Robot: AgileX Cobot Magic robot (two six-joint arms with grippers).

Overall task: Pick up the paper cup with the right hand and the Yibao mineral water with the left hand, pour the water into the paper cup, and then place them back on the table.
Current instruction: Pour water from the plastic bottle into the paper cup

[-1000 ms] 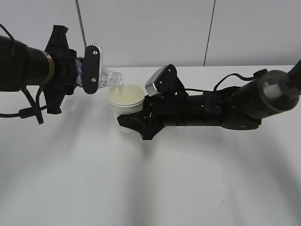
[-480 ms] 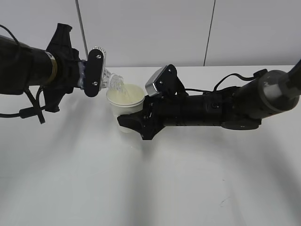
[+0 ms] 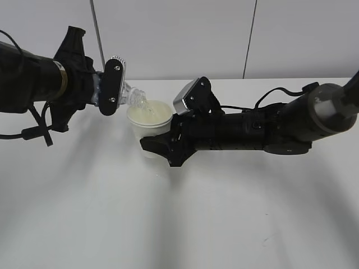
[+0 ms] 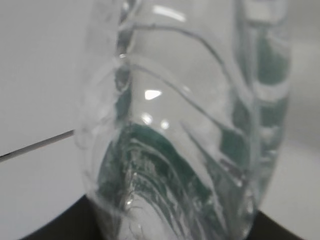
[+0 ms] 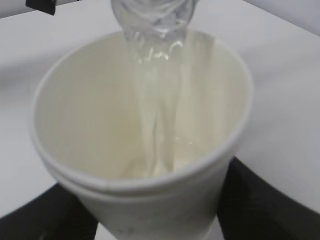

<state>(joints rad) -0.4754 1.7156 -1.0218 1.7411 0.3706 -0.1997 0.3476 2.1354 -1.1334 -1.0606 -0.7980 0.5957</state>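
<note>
My right gripper (image 3: 160,148) is shut on the cream-white paper cup (image 3: 149,124) and holds it upright just above the white table (image 3: 185,218). My left gripper (image 3: 109,87) is shut on the Yibao mineral water bottle (image 3: 134,97), tipped so its open neck hangs over the cup's rim. Water streams from the neck (image 5: 152,12) into the cup (image 5: 100,120) in the right wrist view. The left wrist view is filled by the clear ribbed bottle (image 4: 180,130) with its green label; the black fingertips show at the bottom edge there. Black fingers (image 5: 260,200) flank the cup.
The white tabletop spreads wide in front of both arms. A pale wall with dark vertical seams (image 3: 249,39) stands behind the table. A black cable (image 3: 39,134) hangs from the left arm.
The left gripper has turned the bottle further down towards the cup, and water now runs from the neck into it. The right arm and cup have not moved.
</note>
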